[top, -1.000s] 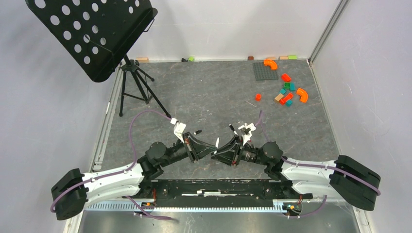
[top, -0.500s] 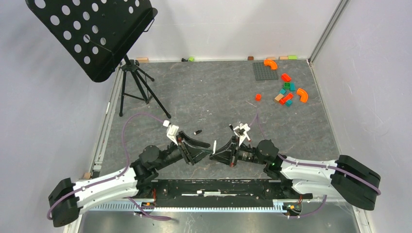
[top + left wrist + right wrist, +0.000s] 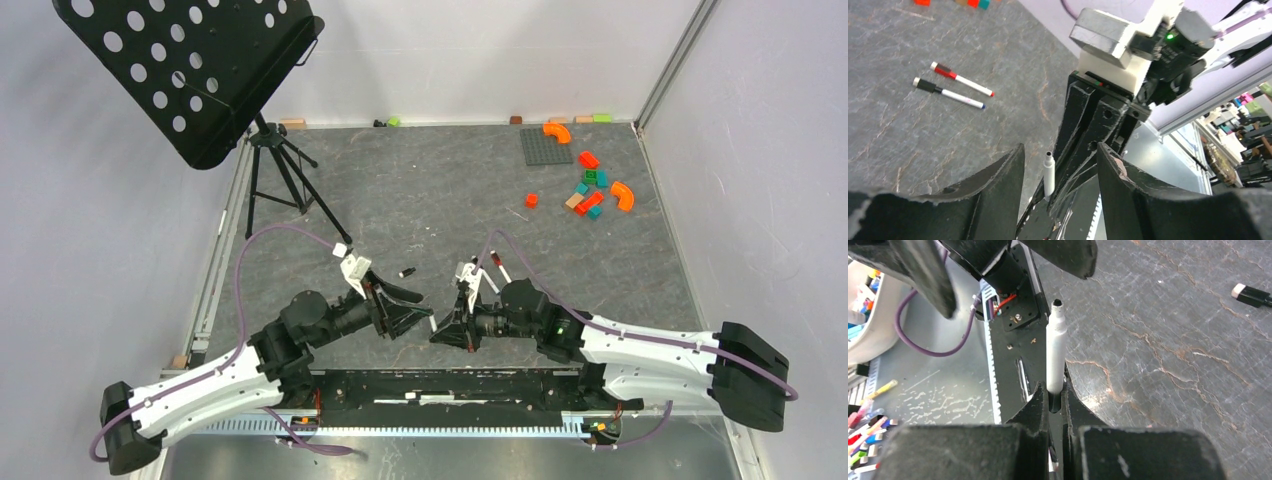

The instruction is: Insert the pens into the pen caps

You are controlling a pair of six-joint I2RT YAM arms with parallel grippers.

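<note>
My right gripper point(image 3: 1055, 392) tight on a white pen point(image 3: 1055, 352), my left gripper point(image 3: 1060, 150) agape, over mottled grey table point(image 3: 430, 180), white walls point(image 3: 480, 50) around.

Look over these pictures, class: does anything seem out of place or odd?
Yes. The right gripper grips a pen with no cap on, while a black cap lies loose on the table, well apart from it.

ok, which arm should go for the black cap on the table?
Left. The left gripper has open, empty jaws, and the black cap lies on the table just beyond it. The right gripper is shut on the white pen, so it likely can't pick up anything else.
</note>
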